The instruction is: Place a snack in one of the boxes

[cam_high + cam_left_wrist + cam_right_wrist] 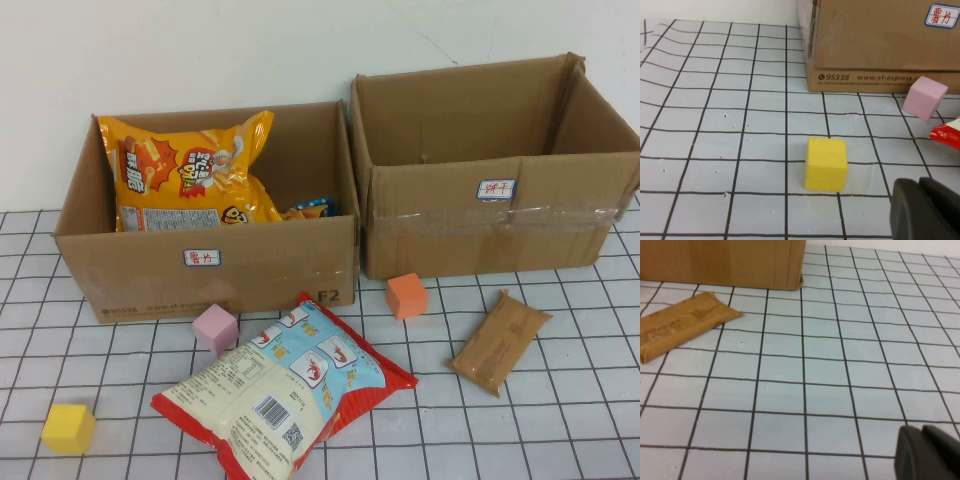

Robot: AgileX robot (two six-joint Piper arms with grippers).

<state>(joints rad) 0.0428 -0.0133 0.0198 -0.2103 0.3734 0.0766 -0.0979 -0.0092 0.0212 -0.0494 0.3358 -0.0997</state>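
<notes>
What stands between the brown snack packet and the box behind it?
Nothing visible: bare table separates the brown packet from the right box. The orange cube sits aside. Right tool and left tool show only at the wrist views' edges.

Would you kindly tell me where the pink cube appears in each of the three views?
High view: pink cube before the left box, lower centre-left.
Left wrist view: pink cube at the right edge, beside that box, the shared landmark.
Right wrist view: not in it.
Neither gripper's position shows clearly.

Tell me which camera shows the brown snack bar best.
The high view: the whole brown snack bar lies on the table before the right box. The right wrist view cuts off one end; the left wrist view misses it. Neither gripper appears in the high view.
</notes>
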